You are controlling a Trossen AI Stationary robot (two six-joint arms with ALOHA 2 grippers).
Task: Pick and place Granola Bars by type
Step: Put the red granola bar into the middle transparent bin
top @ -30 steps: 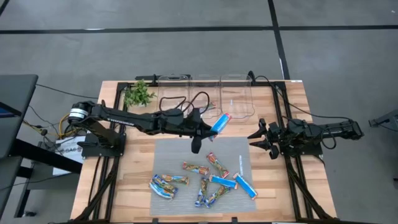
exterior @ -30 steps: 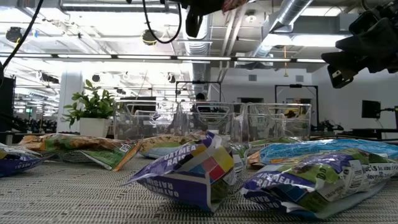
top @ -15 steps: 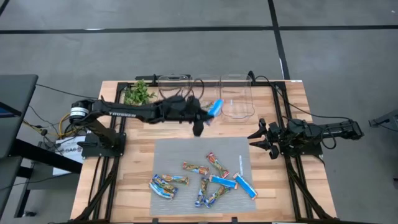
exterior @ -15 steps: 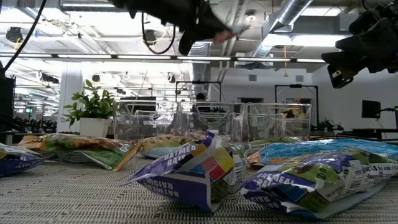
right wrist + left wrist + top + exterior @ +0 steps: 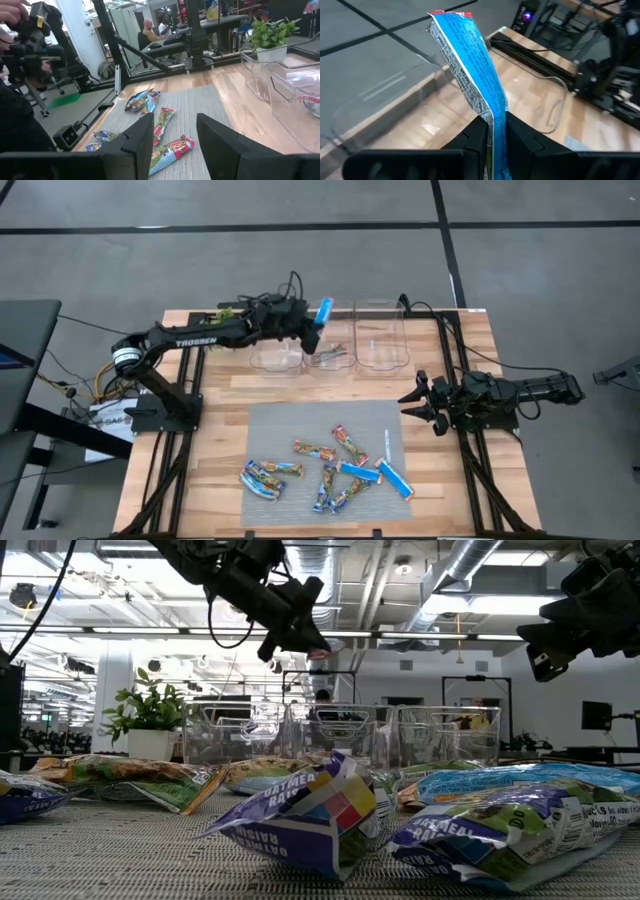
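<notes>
My left gripper [image 5: 312, 332] is shut on a bright blue bar [image 5: 322, 311] high above the row of three clear bins [image 5: 380, 340] at the table's far edge, about where the left bin meets the middle one. One bar [image 5: 335, 356] lies in the middle bin. Several more bars [image 5: 330, 465], in red-green-orange, blue-silver-yellow and bright blue wrappers, lie flat on the grey mat [image 5: 270, 425]. My right gripper [image 5: 428, 404] waits open at the table's right edge, above the wood. My left gripper pinches the blue bar between its two fingers at the wrapper's lower part [image 5: 496, 120]. The rest of the bar [image 5: 465, 55] sticks out beyond the fingertips, tilted. The bar is lifted clear of table and bins.
A green plant sprig [image 5: 222, 315] sits at the far left corner, partly under my left arm. Cables [image 5: 455, 340] run along the right side. The right wrist view shows the mat's bars [image 5: 165, 120] and a bin wall [image 5: 280, 75]. Bare wood lies left of the mat.
My left gripper has carried the blue bar from above the mat's far edge toward the table's far edge and somewhat left, ending over the bins. The bar stays in the hold and now points more upright. My right arm has kept still.
</notes>
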